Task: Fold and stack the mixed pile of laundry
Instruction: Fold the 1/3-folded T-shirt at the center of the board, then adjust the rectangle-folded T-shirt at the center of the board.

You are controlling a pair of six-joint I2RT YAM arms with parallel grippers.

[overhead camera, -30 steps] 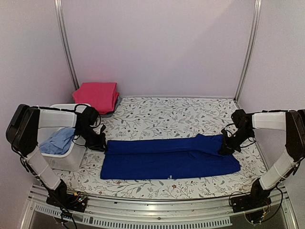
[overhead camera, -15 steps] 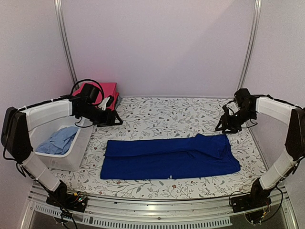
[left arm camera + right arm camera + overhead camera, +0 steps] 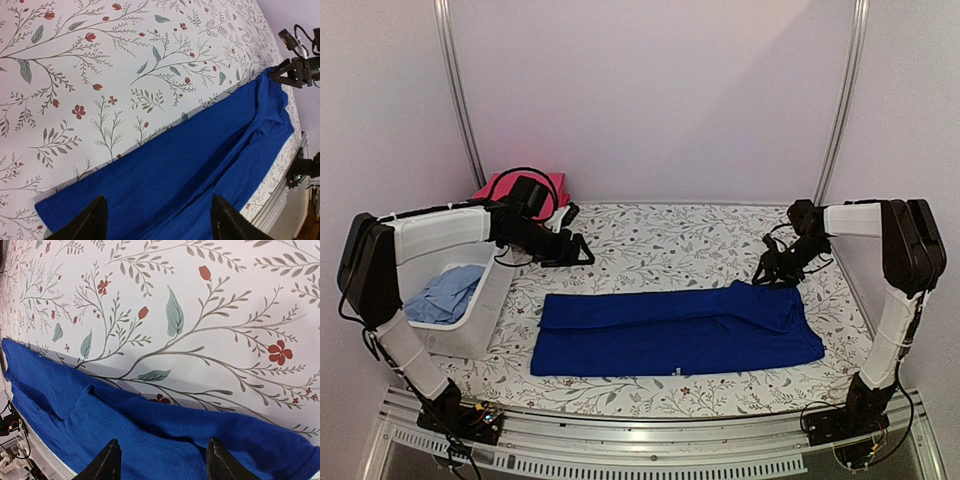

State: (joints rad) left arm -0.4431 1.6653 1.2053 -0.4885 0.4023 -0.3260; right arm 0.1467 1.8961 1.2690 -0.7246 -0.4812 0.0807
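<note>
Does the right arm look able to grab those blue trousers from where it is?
Probably yes: the open right end effector hovers at the far corner of the blue trousers, nothing between them.

no legible text or labels anywhere, tiny white mark (image 3: 672, 371) on blue trousers (image 3: 675, 335), too small to read

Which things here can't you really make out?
Pink-red garment, top view: partly hidden behind the left arm.
Pale-blue cloth, top view: the basket wall hides its lower part; garment type unclear.
Blue trousers, both wrist views: cut off by the bottom edge.
White mark on their near hem, top view: too small to read.
</note>
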